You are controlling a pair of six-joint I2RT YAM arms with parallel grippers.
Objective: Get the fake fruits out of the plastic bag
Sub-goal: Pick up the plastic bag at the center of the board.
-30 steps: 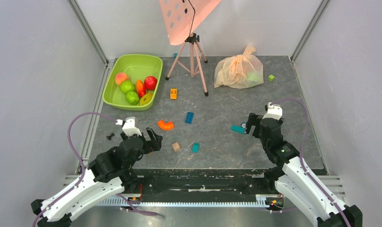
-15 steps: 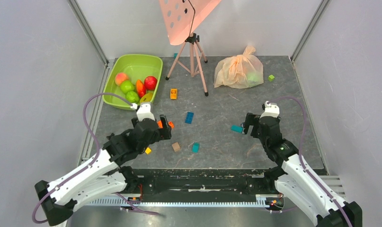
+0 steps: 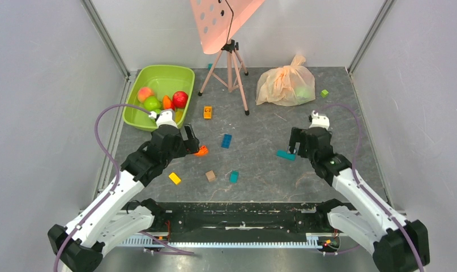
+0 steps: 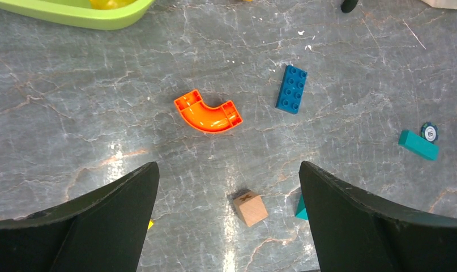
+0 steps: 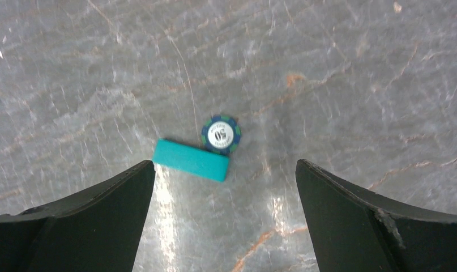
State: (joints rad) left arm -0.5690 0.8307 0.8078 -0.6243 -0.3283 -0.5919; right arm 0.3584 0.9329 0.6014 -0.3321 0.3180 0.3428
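Left gripper (image 3: 191,140) has reached forward, seemingly above orange arc (image 4: 206,120).

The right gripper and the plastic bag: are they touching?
Apart. The top view shows bare table between the open right gripper and the plastic bag farther back.

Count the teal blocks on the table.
2. A long teal bar lies beside a poker chip, right of centre; a small teal block sits beside a wooden cube near the front. Others may be hidden.
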